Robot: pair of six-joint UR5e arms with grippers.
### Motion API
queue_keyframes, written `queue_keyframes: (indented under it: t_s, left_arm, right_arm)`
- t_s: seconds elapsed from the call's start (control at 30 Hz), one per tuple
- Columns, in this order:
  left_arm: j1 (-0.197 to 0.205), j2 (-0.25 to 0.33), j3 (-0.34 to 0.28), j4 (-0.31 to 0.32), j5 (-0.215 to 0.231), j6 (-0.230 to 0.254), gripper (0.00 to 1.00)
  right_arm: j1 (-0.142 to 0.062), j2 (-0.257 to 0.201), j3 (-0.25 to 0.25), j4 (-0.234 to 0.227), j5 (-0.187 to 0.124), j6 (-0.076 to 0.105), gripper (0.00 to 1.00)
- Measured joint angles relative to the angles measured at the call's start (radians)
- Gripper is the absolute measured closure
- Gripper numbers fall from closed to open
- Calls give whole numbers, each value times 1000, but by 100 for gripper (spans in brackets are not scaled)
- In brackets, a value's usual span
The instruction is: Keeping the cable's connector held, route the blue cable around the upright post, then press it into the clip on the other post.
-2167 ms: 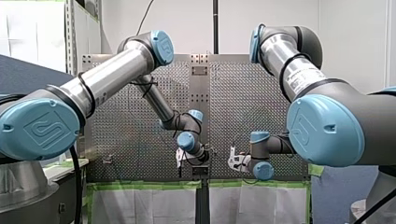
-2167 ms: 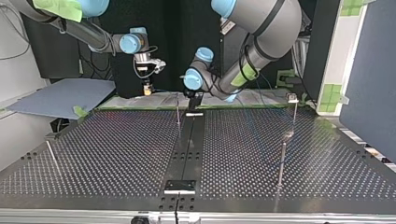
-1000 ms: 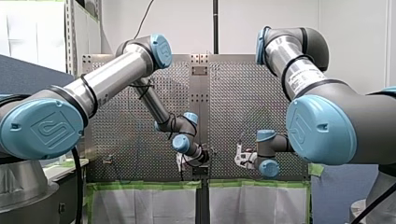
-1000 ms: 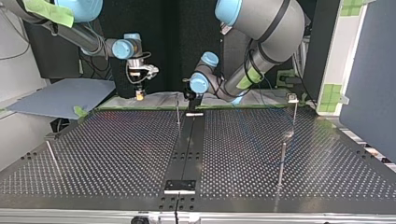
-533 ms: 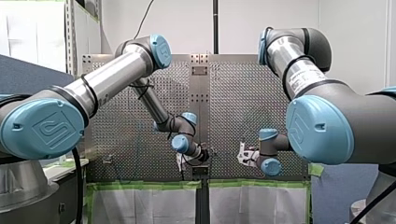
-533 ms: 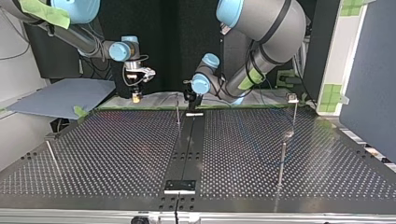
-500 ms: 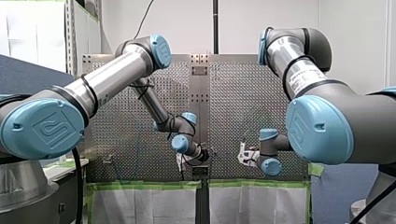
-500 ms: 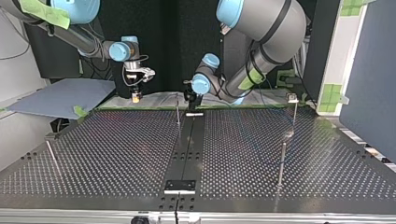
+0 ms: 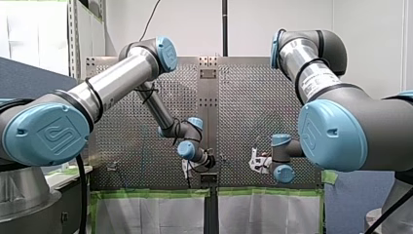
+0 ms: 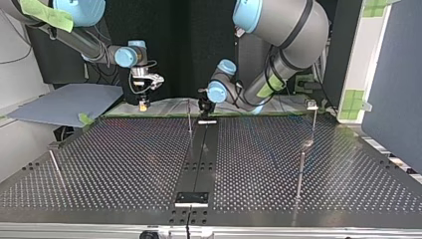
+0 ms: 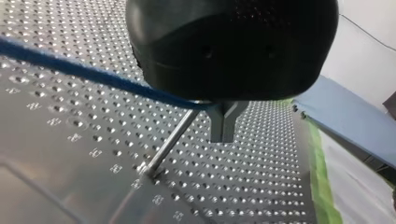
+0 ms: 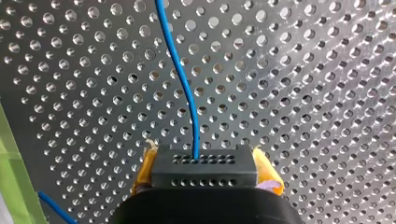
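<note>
Perforated metal table (image 10: 124, 164) fills the space under both arms, with thin upright posts standing on it. My right gripper (image 12: 205, 161) is clenched on the black connector (image 12: 204, 169), which sits squarely between its yellow pads (image 12: 267, 170). The blue cable (image 12: 183, 84) leaves the connector's top face and runs ahead of the gripper, over the table's holes. In the top view this gripper hangs at the far edge of the table, towards that view's left.

My left gripper (image 11: 224, 128) has its metal fingers (image 11: 218, 123) pressed together at the tips. The cable comes in from the side and ends in the notch at their root, so they are closed around it. One post (image 11: 170, 142) stands just beside these fingers, under the cable; I cannot tell whether the cable touches it.
</note>
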Motion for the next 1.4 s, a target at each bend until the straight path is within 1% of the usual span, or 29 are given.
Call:
queue_keyframes:
  t_s: [0.2,0.43,0.8,1.03,1.2,1.4]
  left_arm:
    - [6,0,16,1,-1,-5,100]
    - [9,0,20,3,-33,-3,100]
    - [16,0,20,4,-61,-3,100]
    - [24,0,20,5,-63,0,100]
    - [29,0,20,6,-72,16,100]
    - [35,0,20,21,-116,59,100]
  right_arm:
    - [-2,0,-7,1,-8,-2,100]
    - [-8,2,-19,0,-8,0,100]
    - [-23,10,-54,4,-8,1,100]
    - [-28,19,-82,31,-10,-5,100]
    - [-31,20,-96,39,-16,-6,100]
    - [-33,21,-106,45,-29,-7,100]
